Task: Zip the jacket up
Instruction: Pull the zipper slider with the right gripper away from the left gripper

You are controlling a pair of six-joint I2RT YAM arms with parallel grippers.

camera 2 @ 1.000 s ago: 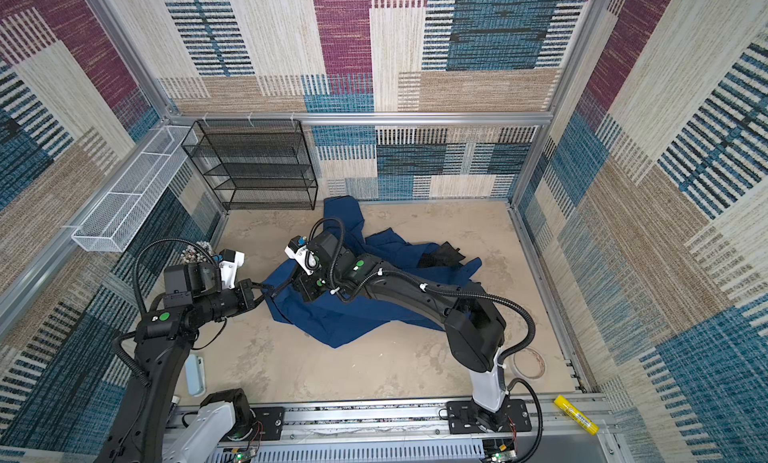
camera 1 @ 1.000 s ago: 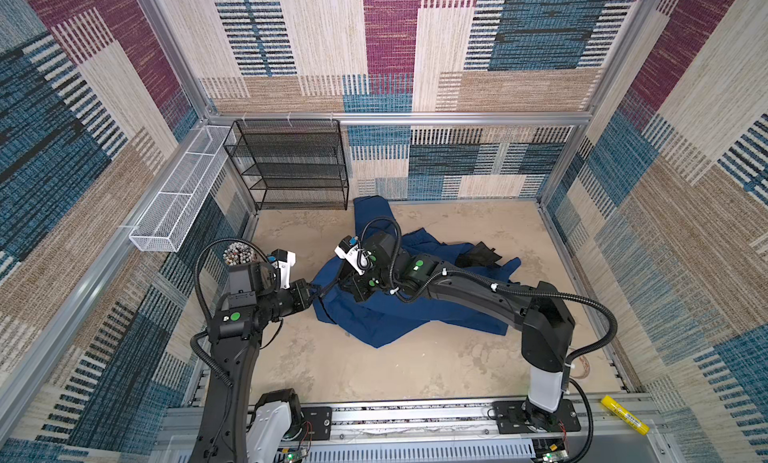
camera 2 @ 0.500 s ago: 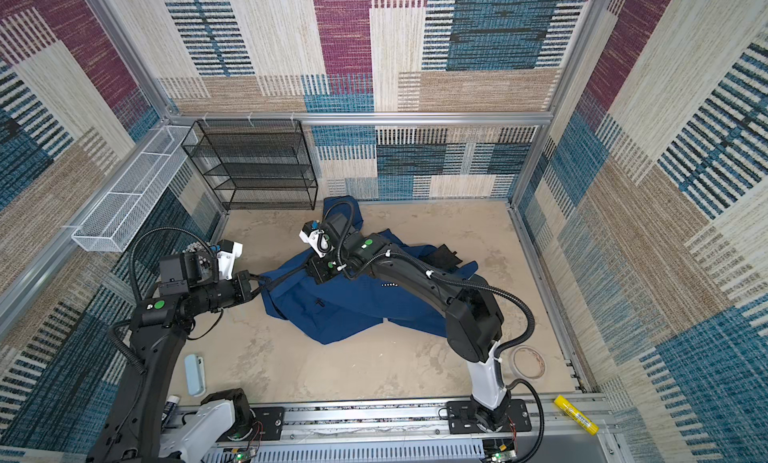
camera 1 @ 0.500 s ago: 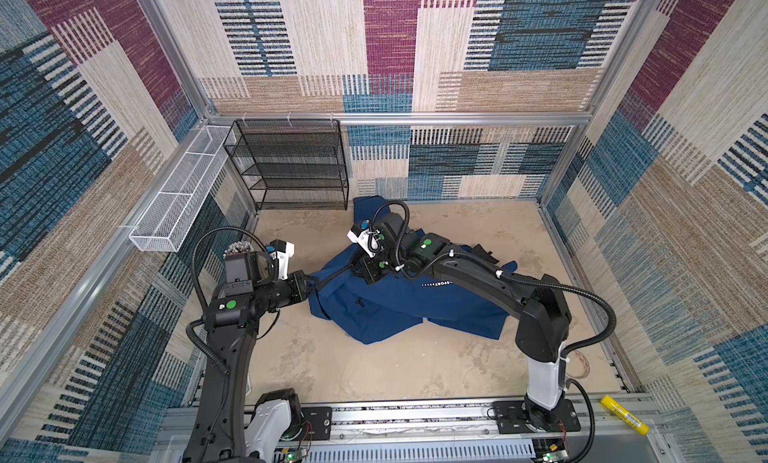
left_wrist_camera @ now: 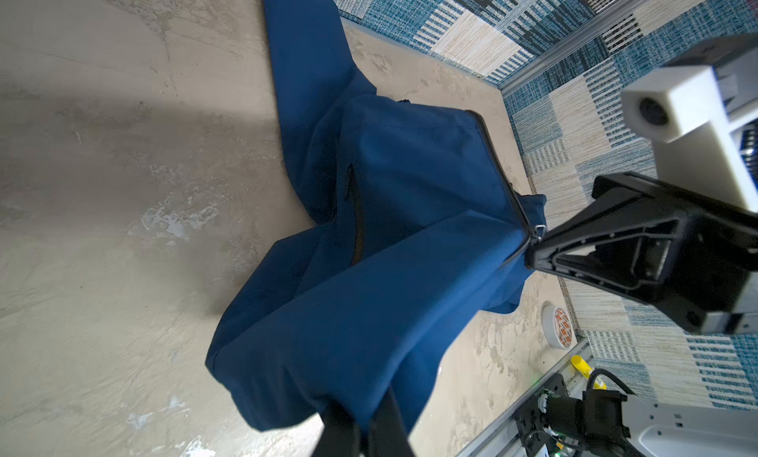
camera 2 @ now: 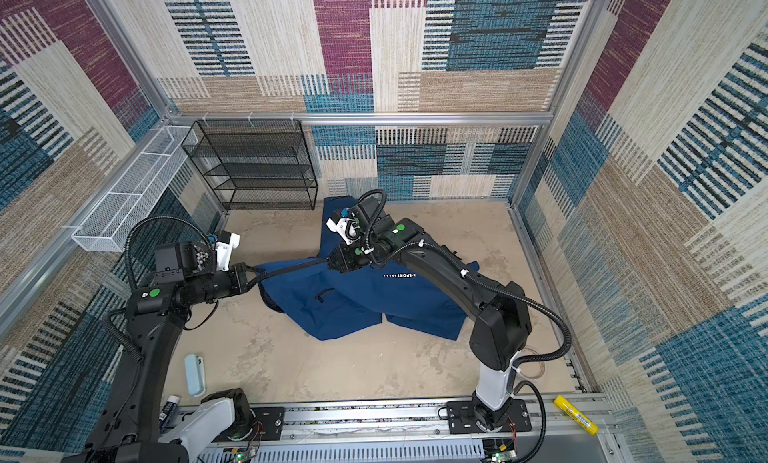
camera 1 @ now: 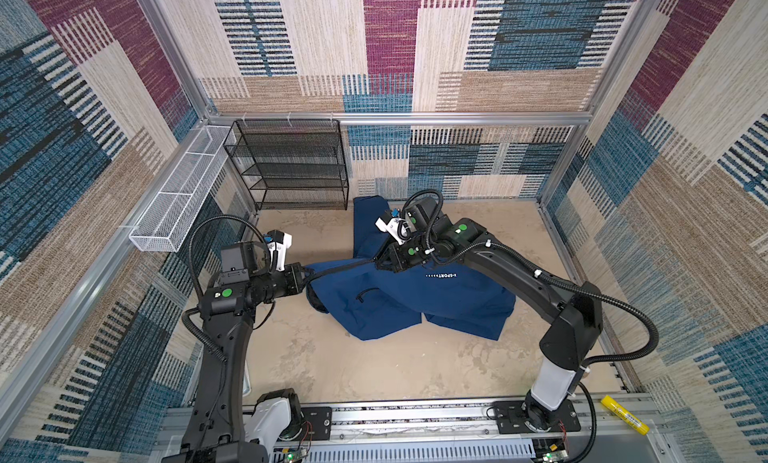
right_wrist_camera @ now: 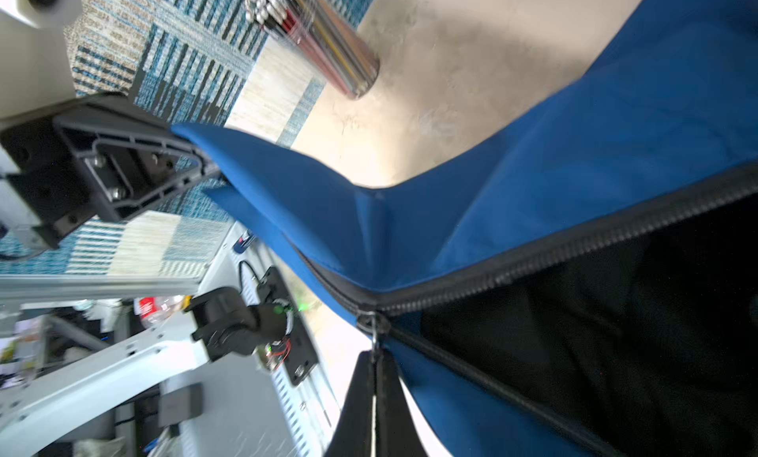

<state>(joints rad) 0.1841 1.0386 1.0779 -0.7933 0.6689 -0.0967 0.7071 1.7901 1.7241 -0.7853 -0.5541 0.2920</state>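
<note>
Since a second ago the right gripper (camera 1: 379,263) has drawn away from the left one, while the left gripper (camera 1: 305,279) has barely moved, so the blue jacket (camera 1: 415,303) is now stretched taut between them. The left gripper is clamped on the jacket's bottom edge. The right gripper is pinched tight on the zipper pull (right_wrist_camera: 372,340). Most of the jacket lies on the floor below and beyond the right gripper.

The stretch between the two grippers looks zipped. Past the right gripper the zipper teeth (right_wrist_camera: 574,246) are parted and the black lining (right_wrist_camera: 594,332) shows. The white chest lettering (camera 1: 440,276) sits just beside the right gripper, so I'd guess the upper part, up to the collar, is left to close.
</note>
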